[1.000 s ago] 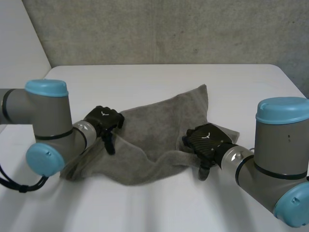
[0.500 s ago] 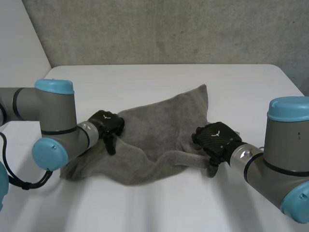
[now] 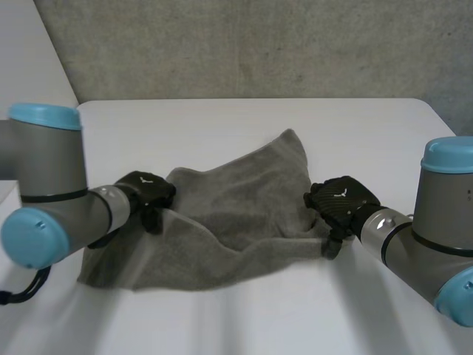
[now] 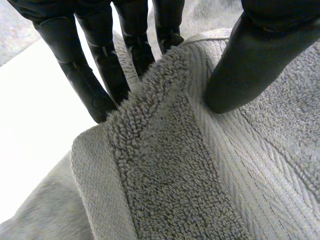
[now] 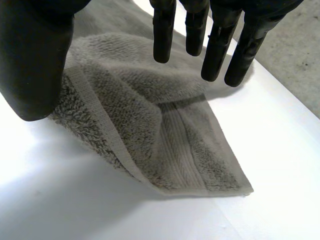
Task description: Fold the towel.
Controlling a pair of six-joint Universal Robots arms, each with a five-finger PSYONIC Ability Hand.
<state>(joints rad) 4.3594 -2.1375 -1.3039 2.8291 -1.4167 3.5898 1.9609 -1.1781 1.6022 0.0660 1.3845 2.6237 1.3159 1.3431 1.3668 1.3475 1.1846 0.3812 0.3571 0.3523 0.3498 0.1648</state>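
A grey towel point(image 3: 222, 214) lies rumpled on the white table point(image 3: 222, 122), one corner pointing away from me. My left hand point(image 3: 144, 191) is at its left edge. In the left wrist view the thumb point(image 4: 250, 60) presses on top of a raised fold of the towel point(image 4: 175, 165) while the fingers point(image 4: 95, 75) curl behind it, pinching the edge. My right hand point(image 3: 340, 201) is at the towel's right edge. Its fingers point(image 5: 215, 45) hang straight above a turned-up corner of the towel point(image 5: 150, 130), with the thumb point(image 5: 32, 60) apart at the side and nothing held.
A grey concrete wall point(image 3: 259, 44) stands behind the table's far edge. The table's left corner point(image 3: 77, 103) is at the back left, with bare white surface point(image 3: 384, 133) around the towel.
My left hand's fingers have closed on the towel's left edge and drawn it leftward, spreading the cloth. The right hand has moved right, to the towel's right edge, staying open.
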